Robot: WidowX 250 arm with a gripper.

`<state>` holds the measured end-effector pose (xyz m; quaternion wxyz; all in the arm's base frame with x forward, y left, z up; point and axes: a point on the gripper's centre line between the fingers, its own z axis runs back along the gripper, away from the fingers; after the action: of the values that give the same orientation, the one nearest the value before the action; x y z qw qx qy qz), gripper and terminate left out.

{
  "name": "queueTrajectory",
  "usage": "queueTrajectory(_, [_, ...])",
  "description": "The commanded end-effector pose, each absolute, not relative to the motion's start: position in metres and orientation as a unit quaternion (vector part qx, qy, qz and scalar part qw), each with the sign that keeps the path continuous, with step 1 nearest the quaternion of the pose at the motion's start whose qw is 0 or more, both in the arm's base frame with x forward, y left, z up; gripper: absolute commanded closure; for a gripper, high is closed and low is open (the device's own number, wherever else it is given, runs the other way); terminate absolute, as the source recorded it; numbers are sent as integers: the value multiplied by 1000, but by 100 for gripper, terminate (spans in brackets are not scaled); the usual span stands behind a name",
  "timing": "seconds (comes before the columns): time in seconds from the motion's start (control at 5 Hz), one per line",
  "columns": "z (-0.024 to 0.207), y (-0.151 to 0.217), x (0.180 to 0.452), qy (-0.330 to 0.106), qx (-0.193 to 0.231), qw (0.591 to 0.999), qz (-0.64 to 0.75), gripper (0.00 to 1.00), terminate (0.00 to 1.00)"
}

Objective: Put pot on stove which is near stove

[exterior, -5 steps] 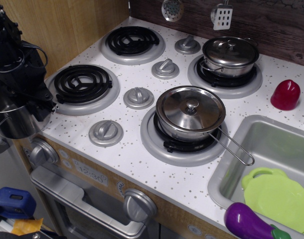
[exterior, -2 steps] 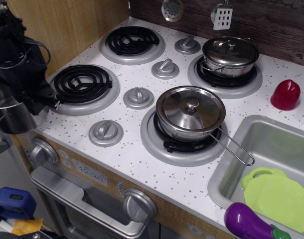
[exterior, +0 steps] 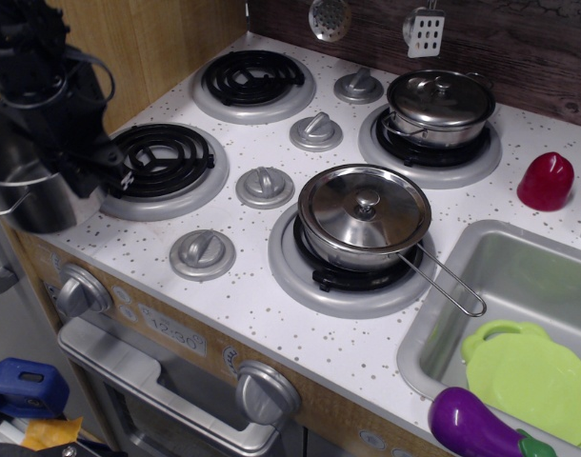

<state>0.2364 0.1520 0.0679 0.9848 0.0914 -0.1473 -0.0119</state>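
Steel catches the light at the far left, where the pot (exterior: 33, 190), tall, straight-sided and shiny, hangs at the front left edge of the stove (exterior: 271, 305), partly over its corner. A thin wire loop handle curves from its side. The black gripper (exterior: 67, 152) sits against the pot's right wall and rim, its fingers seemingly clamped on that rim, though the dark bulk of the arm hides the contact itself. Just to the right lies the front left burner (exterior: 162, 157), a black coil in a smooth grey ring, bare. The stove top is white with brown speckles and carries grey ridged knobs between the burners. A shallow pan with lid and long wire handle (exterior: 365, 214) rests on the front right burner; a lidded pot with a knob (exterior: 440, 105) rests on the rear right one.
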Motion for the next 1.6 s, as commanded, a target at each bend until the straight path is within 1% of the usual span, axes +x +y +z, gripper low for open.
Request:
queueTrajectory(0.0, [90, 151, 262, -191, 109, 975, -36, 100, 0])
queueTrajectory(0.2, [93, 148, 275, -204, 111, 972, -47, 100, 0])
queueTrajectory(0.6, [85, 141, 294, -226, 106, 966, -57, 100, 0])
queueTrajectory(0.8, [80, 139, 305, -241, 99, 963, -66, 100, 0])
queueTrajectory(1.0, [75, 140, 314, -251, 82, 961, -78, 100, 0])
queueTrajectory(1.2, [75, 135, 318, -254, 73, 961, -76, 0, 0])
queueTrajectory(1.4, [73, 129, 314, -257, 66, 962, -59, 0, 0])
